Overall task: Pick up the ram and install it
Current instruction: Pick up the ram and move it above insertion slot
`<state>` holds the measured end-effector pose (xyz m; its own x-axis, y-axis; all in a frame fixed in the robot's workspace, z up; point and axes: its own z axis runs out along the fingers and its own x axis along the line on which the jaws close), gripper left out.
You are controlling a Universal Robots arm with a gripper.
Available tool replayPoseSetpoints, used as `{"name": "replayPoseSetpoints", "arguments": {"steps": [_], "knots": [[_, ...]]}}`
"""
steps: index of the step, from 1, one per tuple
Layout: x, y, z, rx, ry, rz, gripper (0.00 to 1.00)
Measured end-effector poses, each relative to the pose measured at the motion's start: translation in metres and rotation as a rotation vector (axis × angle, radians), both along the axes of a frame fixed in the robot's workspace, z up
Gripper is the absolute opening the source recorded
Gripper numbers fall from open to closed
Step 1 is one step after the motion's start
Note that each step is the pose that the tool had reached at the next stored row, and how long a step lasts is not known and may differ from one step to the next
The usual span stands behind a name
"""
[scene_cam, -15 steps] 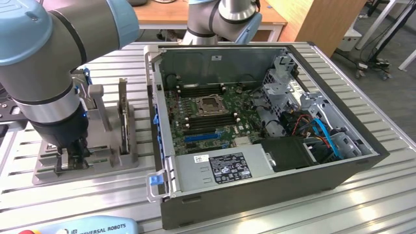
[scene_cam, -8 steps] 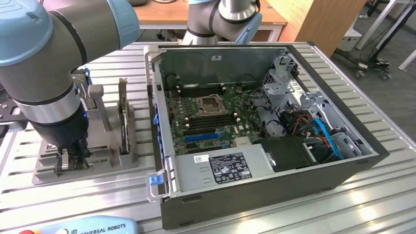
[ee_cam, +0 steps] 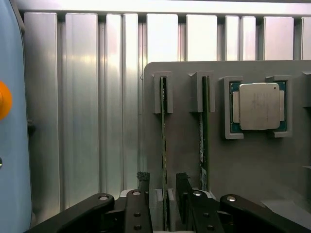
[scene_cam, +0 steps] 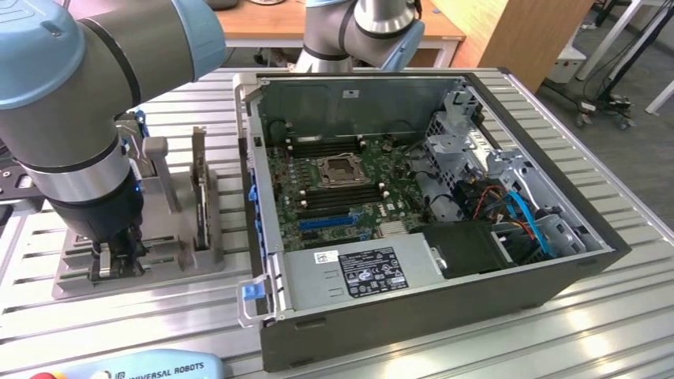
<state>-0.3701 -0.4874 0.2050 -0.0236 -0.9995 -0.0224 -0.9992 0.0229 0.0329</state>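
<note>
Two slim green ram sticks stand on edge in a grey holder (ee_cam: 243, 160). My gripper (ee_cam: 163, 187) is open, and its black fingers (ee_cam: 143, 183) straddle the ram (ee_cam: 164, 141) with a small gap on each side. The second ram stick (ee_cam: 204, 131) stands in the slot beside it. In the exterior view my gripper (scene_cam: 114, 257) is lowered into the holder (scene_cam: 158, 272), at that view's left of the open computer case (scene_cam: 421, 260). The motherboard's dark memory slots (scene_cam: 335, 197) lie on either side of the processor socket (scene_cam: 342, 170).
A square silver processor chip (ee_cam: 259, 106) sits in the holder beyond the sticks. The ribbed aluminium table (ee_cam: 87, 121) runs under everything. A blue teach pendant (scene_cam: 137, 367) lies at the front edge. The case holds a power supply (scene_cam: 358, 272), a drive cage and cables.
</note>
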Motion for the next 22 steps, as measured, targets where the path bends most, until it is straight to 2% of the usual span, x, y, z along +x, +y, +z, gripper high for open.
{"name": "replayPoseSetpoints", "arguments": {"steps": [10, 12, 13, 22], "knots": [[0.0000, 0.0000, 0.0000, 0.0000, 0.0000, 0.000, 0.36], [0.0000, 0.0000, 0.0000, 0.0000, 0.0000, 0.000, 0.34], [0.0000, 0.0000, 0.0000, 0.0000, 0.0000, 0.000, 0.27], [0.0000, 0.0000, -0.0013, -0.0001, 0.0001, 0.000, 0.27]]}}
